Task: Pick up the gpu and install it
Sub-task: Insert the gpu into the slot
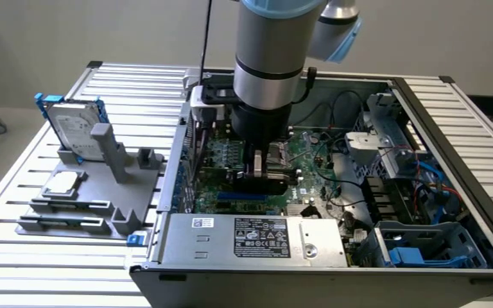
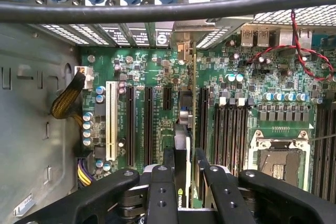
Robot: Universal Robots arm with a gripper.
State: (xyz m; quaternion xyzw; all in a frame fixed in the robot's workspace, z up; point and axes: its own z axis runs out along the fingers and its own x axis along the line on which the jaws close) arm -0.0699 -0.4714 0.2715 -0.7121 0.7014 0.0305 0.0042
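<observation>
Our tool [image 2: 185, 157] is clamped on the gpu [image 2: 182, 132], which hangs edge-on below it; we judge the card light, stiff and fragile, best held by its shroud.

The gpu [image 2: 182, 142] stands upright over the motherboard [image 2: 142, 77].

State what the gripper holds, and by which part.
The gpu; the gripper clamps its edge farthest from the motherboard, a finger on each face.

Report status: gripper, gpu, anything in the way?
Gripper shut on gpu. Held edge-on over motherboard slots, inside case. Black cable crosses apart from it.
</observation>
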